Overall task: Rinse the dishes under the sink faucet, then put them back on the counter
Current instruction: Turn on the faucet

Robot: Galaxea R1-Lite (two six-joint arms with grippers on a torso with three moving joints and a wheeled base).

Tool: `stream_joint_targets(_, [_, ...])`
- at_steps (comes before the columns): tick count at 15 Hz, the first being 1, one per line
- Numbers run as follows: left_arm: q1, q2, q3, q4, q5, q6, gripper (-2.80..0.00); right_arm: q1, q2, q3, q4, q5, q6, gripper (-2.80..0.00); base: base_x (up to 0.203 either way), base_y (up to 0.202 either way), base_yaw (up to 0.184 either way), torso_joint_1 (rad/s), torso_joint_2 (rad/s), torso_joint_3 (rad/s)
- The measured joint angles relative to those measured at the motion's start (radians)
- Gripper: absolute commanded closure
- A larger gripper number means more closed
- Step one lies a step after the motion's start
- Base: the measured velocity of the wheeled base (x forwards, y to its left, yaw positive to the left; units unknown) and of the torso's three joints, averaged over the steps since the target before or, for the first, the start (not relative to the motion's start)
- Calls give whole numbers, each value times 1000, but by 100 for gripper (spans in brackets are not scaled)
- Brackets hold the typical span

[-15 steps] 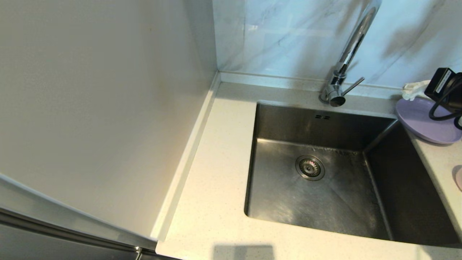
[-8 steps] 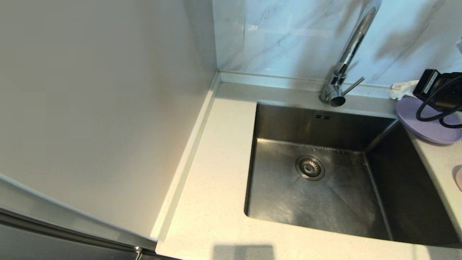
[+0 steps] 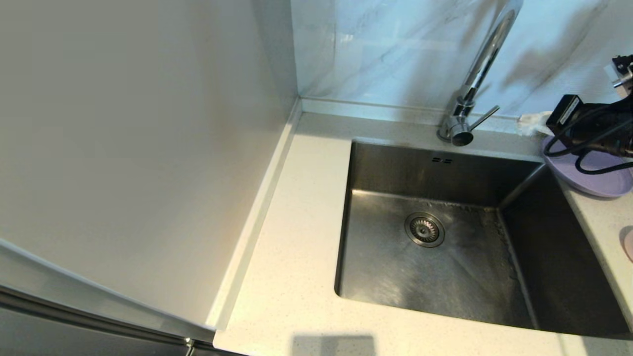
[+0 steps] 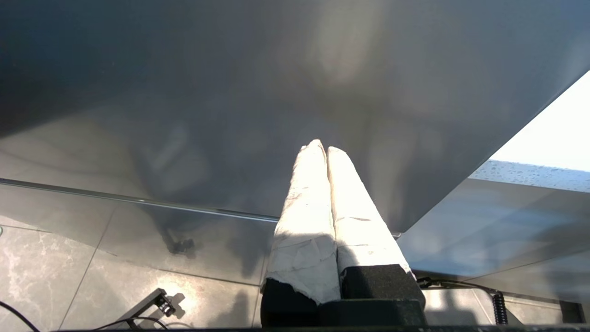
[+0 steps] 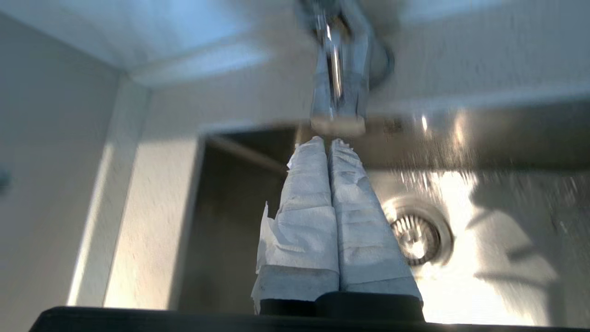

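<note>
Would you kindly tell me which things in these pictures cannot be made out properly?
- Lavender plate: head view, partly covered by the right arm's camera and cables, cut by the edge.
- Cup: head view, only a sliver at the edge.
- Faucet spout: head view, cut off at the top; blurred in the right wrist view.
- Right tool: shut, empty, towards the faucet.
- Left tool: parked, shut.

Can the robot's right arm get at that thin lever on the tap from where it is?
Probably yes. The right tool, shut and empty, hangs above the counter just right of the lever, beside the lavender plate, with nothing standing between them.
</note>
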Motion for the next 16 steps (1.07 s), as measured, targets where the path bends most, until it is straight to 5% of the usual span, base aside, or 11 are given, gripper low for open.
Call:
stream_joint_targets(6, [0,0,0,0,0,0,0,0,117,-184,-73,-46,12,0,0,0,0,0,0,0])
stream_joint_targets(16, [0,0,0,0,0,0,0,1,235,-308,-87,-42,-11,0,0,0,0,0,0,0])
